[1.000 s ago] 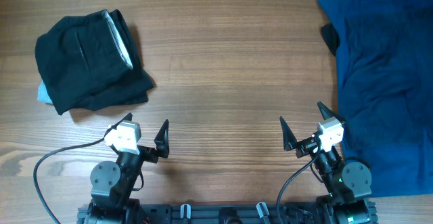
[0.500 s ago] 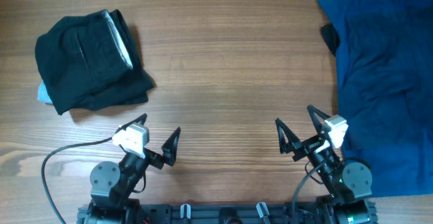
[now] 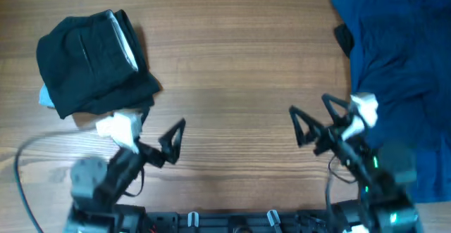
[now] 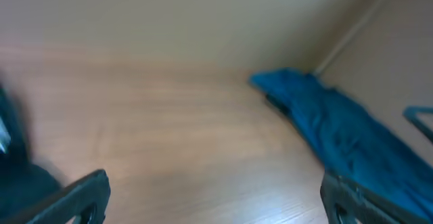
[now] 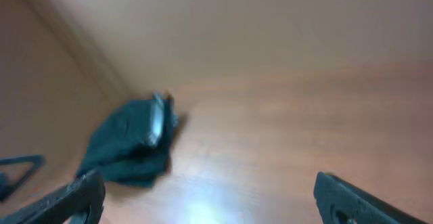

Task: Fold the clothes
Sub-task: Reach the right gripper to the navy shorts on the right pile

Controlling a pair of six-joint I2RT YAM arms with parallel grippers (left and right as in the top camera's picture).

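A folded black garment (image 3: 91,64) with a pale lining lies at the table's back left; it also shows in the right wrist view (image 5: 132,143). A crumpled blue garment (image 3: 394,78) lies spread at the right side and shows in the left wrist view (image 4: 331,129). My left gripper (image 3: 156,136) is open and empty, just in front of the black garment. My right gripper (image 3: 317,124) is open and empty, just left of the blue garment. In the wrist views both pairs of jaws, the left (image 4: 216,197) and the right (image 5: 203,197), hang over bare wood.
A wooden table (image 3: 239,71) lies between the two garments. A pale blue cloth edge (image 3: 45,98) peeks from under the black garment. A black cable (image 3: 28,169) loops at the front left. The arm bases stand along the front edge.
Both arms have lifted and swung away from the front edge. The left gripper moved toward the black garment, the right toward the blue one. Both stayed open. The clothes have not moved.
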